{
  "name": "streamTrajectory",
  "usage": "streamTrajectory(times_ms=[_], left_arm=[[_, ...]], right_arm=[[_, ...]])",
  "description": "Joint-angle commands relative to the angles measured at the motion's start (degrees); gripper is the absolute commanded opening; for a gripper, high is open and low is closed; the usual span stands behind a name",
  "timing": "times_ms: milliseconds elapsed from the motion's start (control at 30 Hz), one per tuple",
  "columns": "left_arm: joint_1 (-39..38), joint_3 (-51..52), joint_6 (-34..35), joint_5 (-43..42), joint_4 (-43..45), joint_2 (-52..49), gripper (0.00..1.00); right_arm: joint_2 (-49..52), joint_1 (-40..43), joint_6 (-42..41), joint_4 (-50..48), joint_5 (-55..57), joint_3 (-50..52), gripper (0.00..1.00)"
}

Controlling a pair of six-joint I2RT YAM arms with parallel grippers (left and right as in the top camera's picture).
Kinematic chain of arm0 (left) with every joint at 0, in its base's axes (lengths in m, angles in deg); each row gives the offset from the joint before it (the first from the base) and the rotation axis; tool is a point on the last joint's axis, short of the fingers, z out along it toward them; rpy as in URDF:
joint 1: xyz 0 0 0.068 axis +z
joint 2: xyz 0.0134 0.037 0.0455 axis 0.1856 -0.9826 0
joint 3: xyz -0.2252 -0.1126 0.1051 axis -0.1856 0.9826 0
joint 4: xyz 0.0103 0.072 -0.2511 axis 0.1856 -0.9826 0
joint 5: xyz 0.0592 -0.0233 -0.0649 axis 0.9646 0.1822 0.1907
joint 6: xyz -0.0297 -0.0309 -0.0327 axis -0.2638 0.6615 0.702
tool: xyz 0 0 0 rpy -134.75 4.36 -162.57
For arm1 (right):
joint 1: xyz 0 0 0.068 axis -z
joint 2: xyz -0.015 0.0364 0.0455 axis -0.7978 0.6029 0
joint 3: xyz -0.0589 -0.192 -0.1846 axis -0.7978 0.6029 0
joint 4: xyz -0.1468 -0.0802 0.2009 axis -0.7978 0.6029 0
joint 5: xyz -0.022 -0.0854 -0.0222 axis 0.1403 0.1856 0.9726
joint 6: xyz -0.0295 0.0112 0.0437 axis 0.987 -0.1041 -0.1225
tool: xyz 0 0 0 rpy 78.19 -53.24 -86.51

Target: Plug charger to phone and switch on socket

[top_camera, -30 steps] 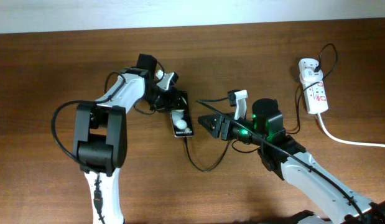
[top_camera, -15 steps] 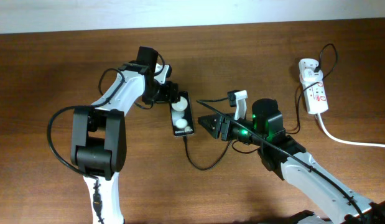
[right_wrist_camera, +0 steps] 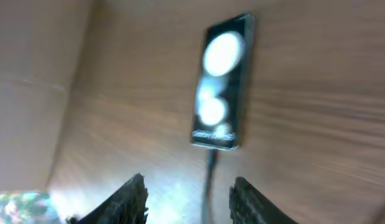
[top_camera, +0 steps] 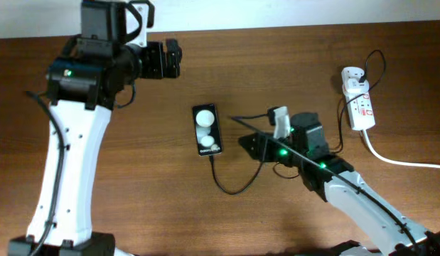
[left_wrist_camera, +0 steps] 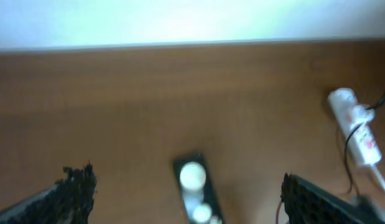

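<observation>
The black phone (top_camera: pixel 207 131) lies flat mid-table, two light spots on its screen; it also shows as the phone (right_wrist_camera: pixel 223 81) in the right wrist view. The thin black charger cable (top_camera: pixel 230 189) meets the phone's near end and loops away towards the right arm. My left gripper (top_camera: pixel 174 60) hangs high near the far edge, wide open and empty, with the phone (left_wrist_camera: pixel 194 193) well below it. My right gripper (top_camera: pixel 248 142) sits just right of the phone, open, and the cable (right_wrist_camera: pixel 209 186) runs loose between its fingers (right_wrist_camera: pixel 133 193). The white socket (top_camera: pixel 360 103) lies far right.
A thick white cord (top_camera: pixel 401 161) leads from the socket off the right edge. The charger's white plug (top_camera: pixel 351 74) sits at the strip's far end. The table's far edge (top_camera: pixel 276 25) meets a pale wall. In the left wrist view the socket (left_wrist_camera: pixel 357 127) shows blurred at right.
My left gripper let go of the phone, opened wide and pulled up and back to the far left. The right gripper drew back a little to the right and narrowed slightly.
</observation>
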Motion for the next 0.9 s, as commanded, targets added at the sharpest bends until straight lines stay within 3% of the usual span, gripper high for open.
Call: streamTrajectory(times_ms=[0, 67, 200, 367, 500, 700, 867], left_arm=[[0.2, 0.5, -0.1, 0.4, -1.7, -0.7, 0.99], [0.2, 0.5, -0.1, 0.4, -1.7, -0.7, 0.99], [0.2, 0.5, -0.1, 0.4, -1.7, -0.7, 0.99], [0.2, 0.5, -0.1, 0.4, -1.7, -0.7, 0.99], [0.2, 0.5, -0.1, 0.4, -1.7, -0.7, 0.99], [0.2, 0.5, -0.1, 0.4, -1.7, -0.7, 0.99], [0.2, 0.5, -0.1, 0.4, -1.7, -0.7, 0.99]], right_arm=[[0.0, 6.7, 11.0, 16.9, 2.4, -9.7, 0.45], [0.0, 13.7, 14.7, 30.8, 8.6, -18.8, 0.35], [0.0, 25.8, 15.0, 32.8, 9.1, -23.2, 0.05], [0.6, 40.7, 15.0, 30.3, 9.0, -23.2, 0.04], [9.1, 50.9, 10.3, 20.7, 9.0, -23.2, 0.04], [25.1, 52.5, 5.3, 5.4, 5.3, -24.5, 0.04], [33.1, 52.4, 6.0, 12.2, 4.0, -38.4, 0.04]])
